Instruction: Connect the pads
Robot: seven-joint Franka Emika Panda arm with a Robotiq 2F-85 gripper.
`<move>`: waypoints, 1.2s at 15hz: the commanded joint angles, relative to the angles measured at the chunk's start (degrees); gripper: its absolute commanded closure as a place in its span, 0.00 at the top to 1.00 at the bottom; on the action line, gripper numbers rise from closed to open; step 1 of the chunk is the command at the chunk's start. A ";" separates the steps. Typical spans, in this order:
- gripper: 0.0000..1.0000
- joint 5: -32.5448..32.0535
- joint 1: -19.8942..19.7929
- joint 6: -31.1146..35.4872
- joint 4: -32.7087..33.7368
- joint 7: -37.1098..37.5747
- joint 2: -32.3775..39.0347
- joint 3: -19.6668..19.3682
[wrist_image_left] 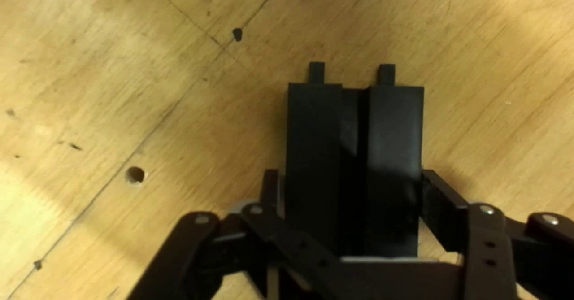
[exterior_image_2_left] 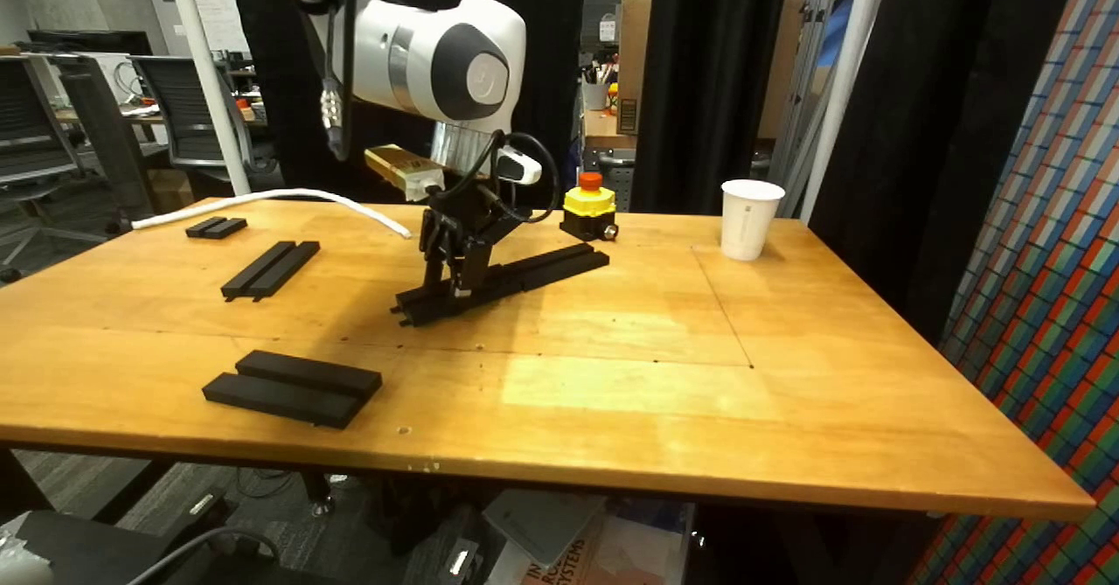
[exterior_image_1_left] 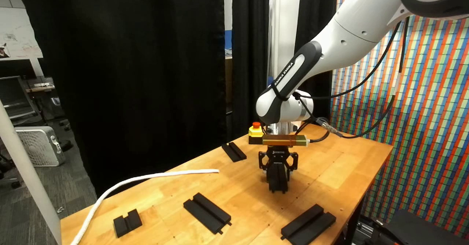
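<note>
My gripper (wrist_image_left: 350,179) straddles a long black pad (wrist_image_left: 314,129) lying on the table, and two small prongs (wrist_image_left: 316,72) stick out of its far end. The right finger (wrist_image_left: 441,201) touches the pad's side, while a narrow gap shows at the left finger (wrist_image_left: 270,188). In an exterior view this pad (exterior_image_2_left: 433,307) lies end to end with a second pad (exterior_image_2_left: 568,263), forming a long bar; a seam shows, and whether they are locked together I cannot tell. Apart from these lie a short pad (exterior_image_1_left: 127,223), two hand-length pads (exterior_image_1_left: 207,212) and another pad (exterior_image_1_left: 233,152) farther back.
A yellow and black box with a red button (exterior_image_2_left: 589,207) stands close to the bar's far end. A white paper cup (exterior_image_2_left: 750,219) is near the back edge. A white cord (exterior_image_1_left: 146,177) curves along the table's edge.
</note>
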 commanded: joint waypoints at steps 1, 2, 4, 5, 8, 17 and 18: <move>1.00 -2.18 0.49 0.45 1.40 1.15 0.58 -1.10; 1.00 -3.09 0.76 1.18 1.15 1.80 0.35 -1.47; 1.00 -4.60 1.04 1.94 0.90 2.83 -0.21 -2.02; 1.00 -5.30 1.15 2.33 0.81 3.49 -0.39 -2.30; 1.00 -6.59 1.27 3.28 -0.44 5.83 -2.64 -2.80; 1.00 -7.94 3.22 1.84 -2.57 15.48 -12.11 -0.11; 1.00 -7.00 3.30 2.20 -3.02 16.88 -13.06 0.61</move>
